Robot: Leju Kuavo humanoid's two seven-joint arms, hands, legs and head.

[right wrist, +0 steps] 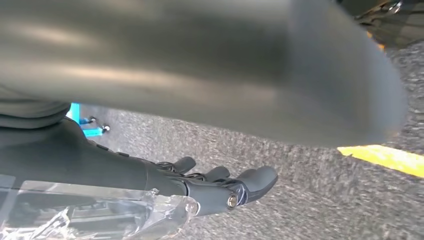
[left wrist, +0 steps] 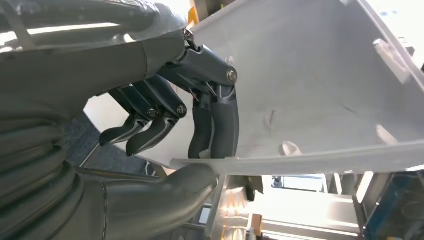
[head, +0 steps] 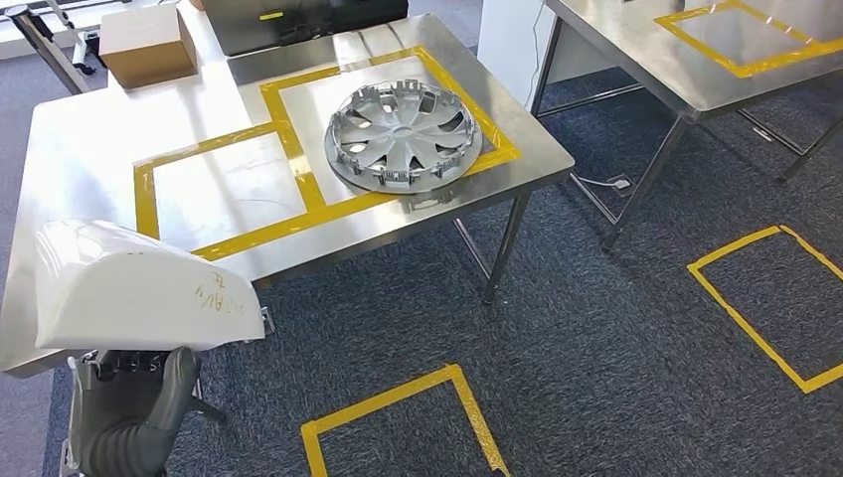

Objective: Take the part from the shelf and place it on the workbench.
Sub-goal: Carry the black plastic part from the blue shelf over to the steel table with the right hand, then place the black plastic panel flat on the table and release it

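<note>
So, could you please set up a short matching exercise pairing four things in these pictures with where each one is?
Things:
1. white part
2. silver wheel cover
3. cardboard box
4. right hand

Places:
A. far left corner of the workbench
B. hanging open above the carpet
C. held by the left hand
D. inside a yellow tape frame on the workbench

Pairs: 1-C, 2-D, 3-A, 4-B

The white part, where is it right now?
The white part is low on the left of the head view, gripped by the left hand, over the near edge of the steel workbench.
</note>
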